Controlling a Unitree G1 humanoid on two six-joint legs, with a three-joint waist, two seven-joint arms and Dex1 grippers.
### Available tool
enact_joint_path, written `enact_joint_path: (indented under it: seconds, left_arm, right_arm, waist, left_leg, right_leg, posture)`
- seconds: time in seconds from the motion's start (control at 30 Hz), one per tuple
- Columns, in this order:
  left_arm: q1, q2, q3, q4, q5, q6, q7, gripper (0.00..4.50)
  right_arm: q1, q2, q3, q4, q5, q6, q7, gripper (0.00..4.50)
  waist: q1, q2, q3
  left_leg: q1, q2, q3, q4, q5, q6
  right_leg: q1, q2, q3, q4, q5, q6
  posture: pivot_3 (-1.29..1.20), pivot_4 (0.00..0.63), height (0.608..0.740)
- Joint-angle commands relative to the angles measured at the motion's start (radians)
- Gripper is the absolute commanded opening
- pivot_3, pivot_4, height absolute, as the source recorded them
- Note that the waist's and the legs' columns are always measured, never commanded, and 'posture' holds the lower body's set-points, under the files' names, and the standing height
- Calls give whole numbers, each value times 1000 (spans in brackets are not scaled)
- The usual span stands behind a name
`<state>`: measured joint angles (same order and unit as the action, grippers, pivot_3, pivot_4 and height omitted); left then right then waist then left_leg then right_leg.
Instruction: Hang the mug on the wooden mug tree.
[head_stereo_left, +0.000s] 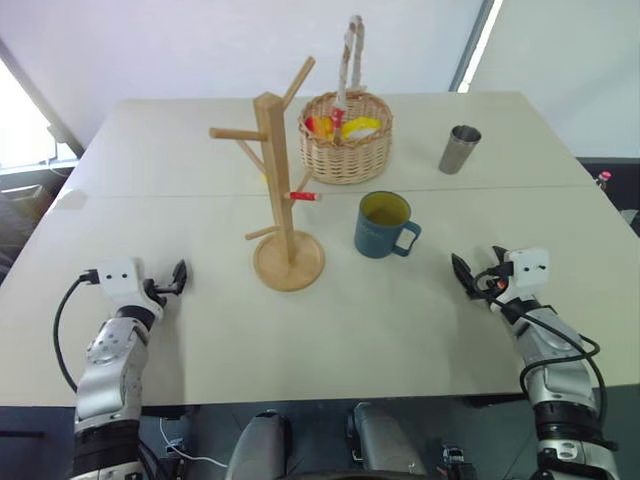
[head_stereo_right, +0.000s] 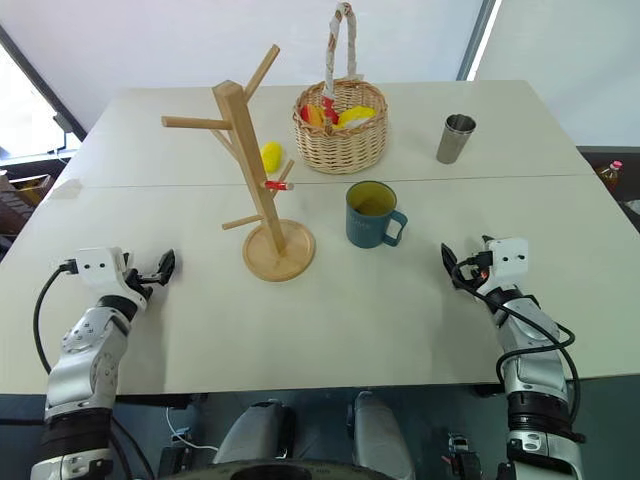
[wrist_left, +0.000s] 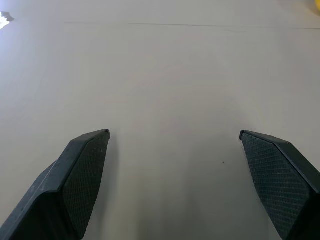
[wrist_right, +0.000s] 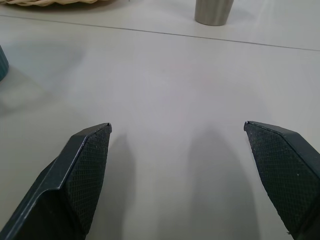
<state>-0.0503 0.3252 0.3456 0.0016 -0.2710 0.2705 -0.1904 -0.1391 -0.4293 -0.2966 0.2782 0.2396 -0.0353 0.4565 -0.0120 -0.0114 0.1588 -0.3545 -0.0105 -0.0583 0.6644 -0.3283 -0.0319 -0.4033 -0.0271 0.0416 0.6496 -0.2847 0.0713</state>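
Note:
The dark teal mug (head_stereo_left: 383, 225) with a yellow inside stands upright on the table (head_stereo_left: 330, 330), its loop handle turned to the right. Just left of it stands the wooden mug tree (head_stereo_left: 280, 190) on its round disc base, with angled pegs and one red-tipped peg pointing toward the mug. My left gripper (head_stereo_left: 178, 277) rests low over the table near the front left, open, with nothing between its fingers (wrist_left: 82, 175). My right gripper (head_stereo_left: 465, 272) hovers at the front right, a little right of and nearer than the mug, open and empty too.
A woven wicker basket (head_stereo_left: 346, 135) with yellow and red items stands behind the mug tree. A steel tumbler (head_stereo_left: 459, 149) stands at the back right. A small yellow object (head_stereo_right: 271, 155) lies behind the tree. A seam (head_stereo_left: 150, 195) crosses the table.

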Motion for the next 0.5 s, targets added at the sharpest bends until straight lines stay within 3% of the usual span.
enact_joint_path:
  seconds: [0.03, 0.5]
  left_arm:
    - [-1, 0, 3, -7, 1, 7, 8, 4500]
    - [-1, 9, -53, -79, -38, -2, -106, 4500]
  right_arm:
    - [-1, 5, 3, -15, -2, -21, -7, 4411]
    - [118, 24, 1, -222, 30, 26, -26, 4411]
  waist:
    - [0, 0, 0]
    - [1, 0, 0]
  left_leg:
    - [0, 0, 0, 0, 0, 0]
    - [0, 0, 0, 0, 0, 0]
  right_leg:
    - [0, 0, 0, 0, 0, 0]
    - [0, 0, 0, 0, 0, 0]
  posture:
    - [0, 150, 740]
    - [0, 150, 740]
